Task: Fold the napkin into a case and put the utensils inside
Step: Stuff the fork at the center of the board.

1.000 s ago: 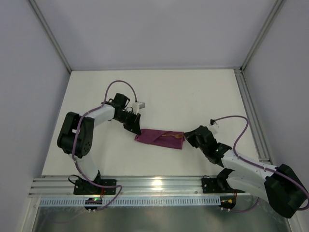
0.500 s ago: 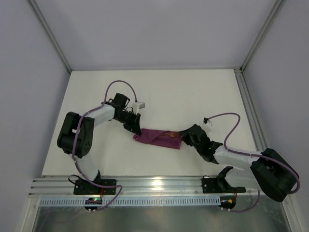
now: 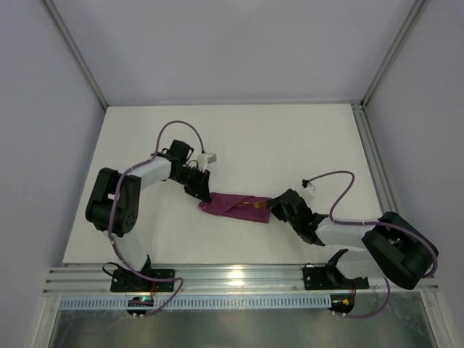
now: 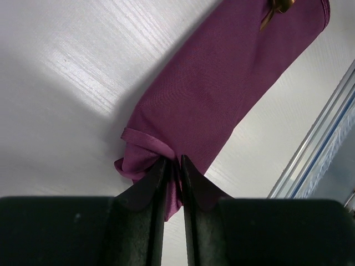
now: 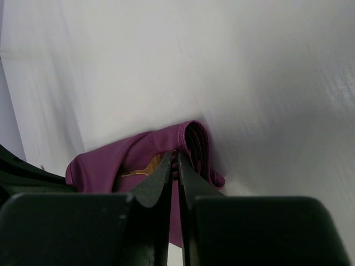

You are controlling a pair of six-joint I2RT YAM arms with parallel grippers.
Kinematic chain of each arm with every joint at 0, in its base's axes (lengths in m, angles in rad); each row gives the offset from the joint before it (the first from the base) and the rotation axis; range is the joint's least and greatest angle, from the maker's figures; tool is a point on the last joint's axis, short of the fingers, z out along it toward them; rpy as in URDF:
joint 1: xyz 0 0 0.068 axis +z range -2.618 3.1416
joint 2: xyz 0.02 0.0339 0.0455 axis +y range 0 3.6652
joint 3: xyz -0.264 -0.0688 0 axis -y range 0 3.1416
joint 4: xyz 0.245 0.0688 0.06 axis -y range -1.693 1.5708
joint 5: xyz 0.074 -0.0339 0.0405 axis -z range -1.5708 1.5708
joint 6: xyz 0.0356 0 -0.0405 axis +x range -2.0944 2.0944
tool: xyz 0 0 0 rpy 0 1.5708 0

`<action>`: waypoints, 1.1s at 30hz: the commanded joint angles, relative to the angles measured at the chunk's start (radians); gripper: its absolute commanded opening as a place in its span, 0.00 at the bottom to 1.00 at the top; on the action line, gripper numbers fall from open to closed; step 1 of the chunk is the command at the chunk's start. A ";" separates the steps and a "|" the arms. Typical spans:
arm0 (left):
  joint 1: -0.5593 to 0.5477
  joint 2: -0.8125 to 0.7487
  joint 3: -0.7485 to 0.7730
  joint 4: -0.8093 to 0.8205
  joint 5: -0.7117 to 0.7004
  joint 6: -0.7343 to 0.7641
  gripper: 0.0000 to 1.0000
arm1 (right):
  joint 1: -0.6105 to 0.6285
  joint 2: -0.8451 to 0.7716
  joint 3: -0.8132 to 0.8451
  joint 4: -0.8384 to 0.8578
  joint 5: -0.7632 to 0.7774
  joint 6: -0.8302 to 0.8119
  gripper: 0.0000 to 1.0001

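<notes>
The napkin [image 3: 233,206] lies as a narrow maroon-purple folded case in the middle of the table. My left gripper [image 3: 205,199] is shut on its bunched left end, with cloth pinched between the fingertips [image 4: 173,164]. My right gripper [image 3: 275,209] is shut on the hemmed edge at the open right end of the napkin [image 5: 111,160]. A copper utensil [image 3: 255,204] lies in the case mouth, partly covered by cloth. The right wrist view shows that utensil [image 5: 143,168] inside the opening, and part of it shows on the napkin [image 4: 222,83] in the left wrist view.
An aluminium rail [image 3: 239,277] runs along the near table edge between the arm bases. A metal frame post [image 3: 377,174] borders the right side. White walls enclose the table at the back and sides.
My right arm has folded down and pulled in towards the left, nudging the case's right end slightly left. My left arm has held still on the left end.
</notes>
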 commanded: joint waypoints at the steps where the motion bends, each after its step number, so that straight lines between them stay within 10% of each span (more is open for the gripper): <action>1: 0.018 -0.004 0.007 -0.003 -0.014 0.019 0.18 | 0.012 0.008 0.027 -0.010 0.003 -0.049 0.13; 10: 0.044 -0.119 0.008 -0.038 -0.113 0.066 0.36 | 0.027 -0.085 0.253 -0.486 0.012 -0.282 0.46; 20: 0.043 -0.085 -0.018 -0.055 -0.088 0.091 0.35 | 0.027 -0.046 0.468 -0.934 0.091 -0.400 0.48; 27: 0.040 -0.079 -0.047 -0.059 -0.090 0.111 0.28 | 0.032 0.125 0.618 -1.041 0.174 -0.516 0.04; 33: 0.038 -0.064 -0.064 -0.053 -0.093 0.117 0.23 | 0.096 0.332 0.722 -1.067 0.182 -0.535 0.04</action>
